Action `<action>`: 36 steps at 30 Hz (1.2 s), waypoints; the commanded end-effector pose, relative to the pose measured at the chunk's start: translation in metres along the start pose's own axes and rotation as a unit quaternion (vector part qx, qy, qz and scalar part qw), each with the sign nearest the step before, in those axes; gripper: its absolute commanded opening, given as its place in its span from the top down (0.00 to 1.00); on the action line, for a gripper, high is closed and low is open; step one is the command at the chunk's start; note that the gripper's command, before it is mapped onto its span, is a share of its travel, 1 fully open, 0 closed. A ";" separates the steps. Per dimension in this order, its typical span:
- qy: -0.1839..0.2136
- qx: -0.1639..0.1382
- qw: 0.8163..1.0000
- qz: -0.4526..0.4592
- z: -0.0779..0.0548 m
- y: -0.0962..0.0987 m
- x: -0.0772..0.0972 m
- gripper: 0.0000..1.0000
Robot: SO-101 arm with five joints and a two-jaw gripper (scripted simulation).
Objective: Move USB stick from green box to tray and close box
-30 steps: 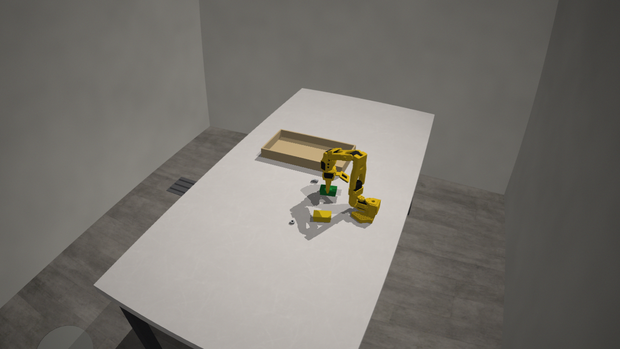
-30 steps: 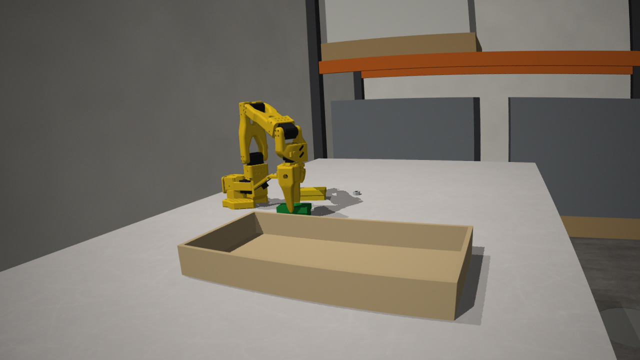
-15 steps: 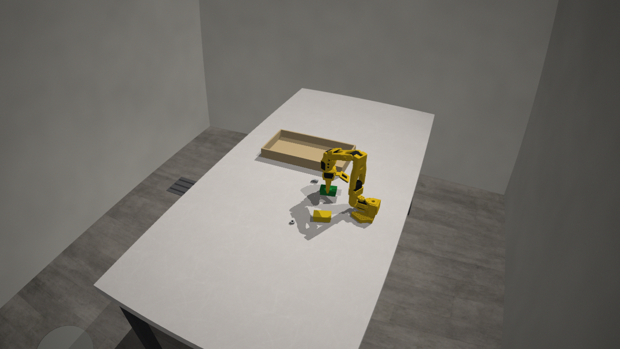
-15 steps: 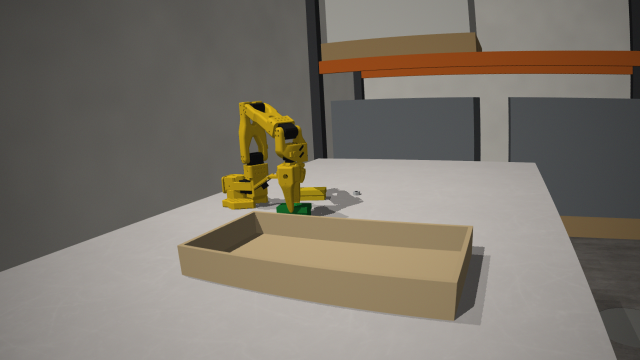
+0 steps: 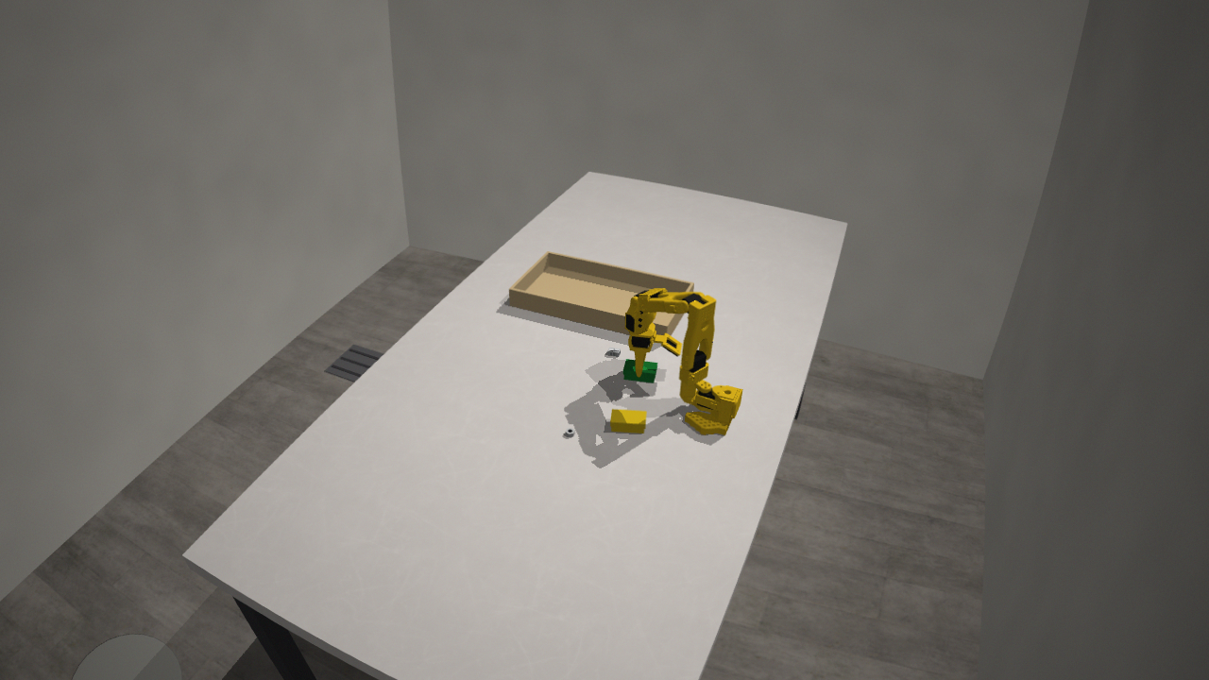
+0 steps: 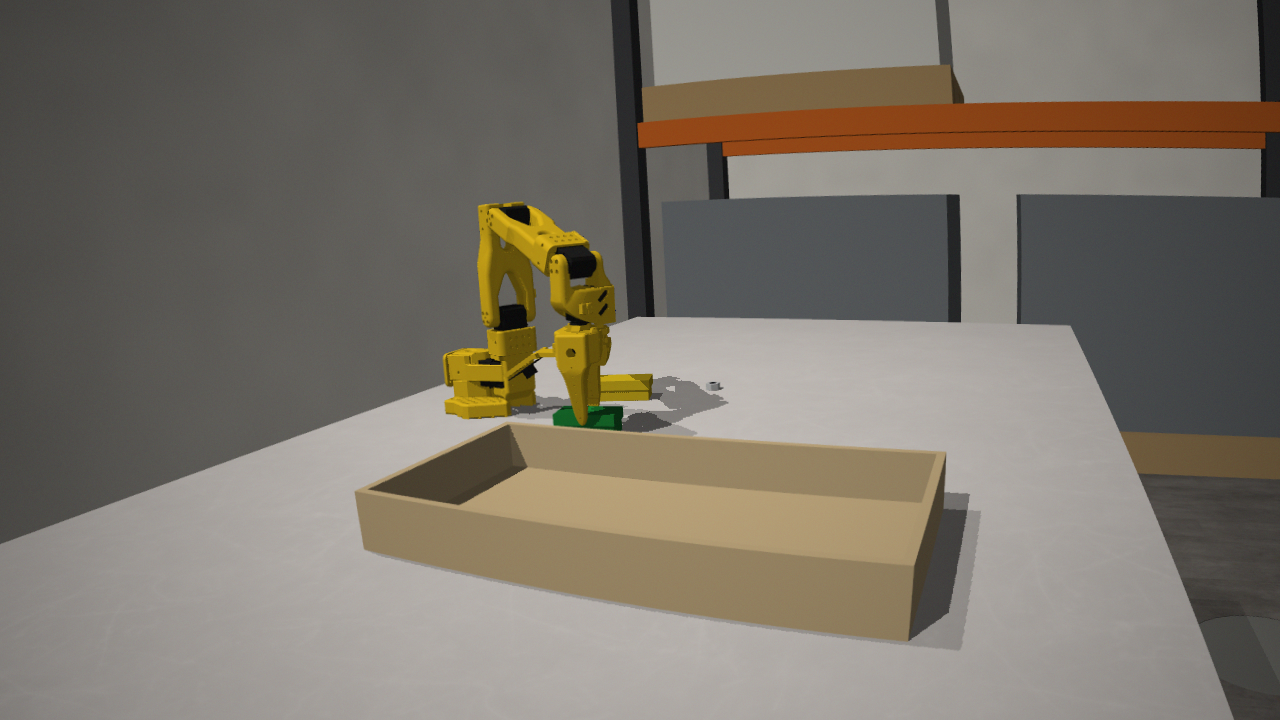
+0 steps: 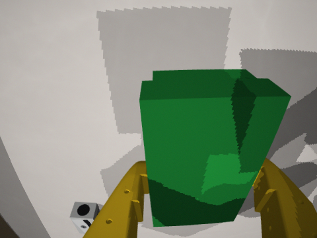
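The green box [image 5: 645, 372] [image 6: 603, 417] [image 7: 203, 137] sits on the white table, lid on, a short way in front of the tan tray [image 5: 557, 306] [image 6: 626, 555]. My gripper [image 5: 639, 368] [image 6: 581, 415] [image 7: 203, 174] points straight down over it, and its two yellow fingers are shut on the box's sides near one end. The box rests on the table or just above it; I cannot tell which. The USB stick is not visible. The tray is empty.
A yellow box [image 5: 628, 420] [image 6: 626, 386] lies near the arm's base [image 5: 714, 410]. One small grey part [image 5: 612, 351] [image 7: 84, 215] lies between the green box and the tray. Another small grey part [image 5: 569, 433] [image 6: 713, 385] lies farther out on the table.
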State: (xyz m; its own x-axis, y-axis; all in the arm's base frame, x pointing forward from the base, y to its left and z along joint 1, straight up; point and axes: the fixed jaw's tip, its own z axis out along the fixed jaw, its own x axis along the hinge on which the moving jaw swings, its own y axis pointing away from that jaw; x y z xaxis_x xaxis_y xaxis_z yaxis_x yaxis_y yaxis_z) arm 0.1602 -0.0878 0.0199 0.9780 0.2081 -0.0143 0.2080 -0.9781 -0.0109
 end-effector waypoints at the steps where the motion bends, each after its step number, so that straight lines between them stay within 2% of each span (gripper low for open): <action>1: 0.007 -0.005 1.000 -0.002 -0.002 0.003 0.001 0.79; 12: 0.007 -0.005 1.000 -0.002 -0.011 0.003 0.002 0.79; 27: 0.007 -0.005 1.000 -0.002 -0.038 0.003 0.001 0.79; 36: 0.007 -0.005 1.000 -0.002 -0.046 0.002 0.001 0.79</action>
State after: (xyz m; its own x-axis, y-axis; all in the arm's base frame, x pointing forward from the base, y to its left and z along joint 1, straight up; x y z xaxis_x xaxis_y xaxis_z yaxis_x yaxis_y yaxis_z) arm 0.1579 -0.0867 0.0531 0.9771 0.2084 -0.0423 0.2071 -0.9778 -0.0325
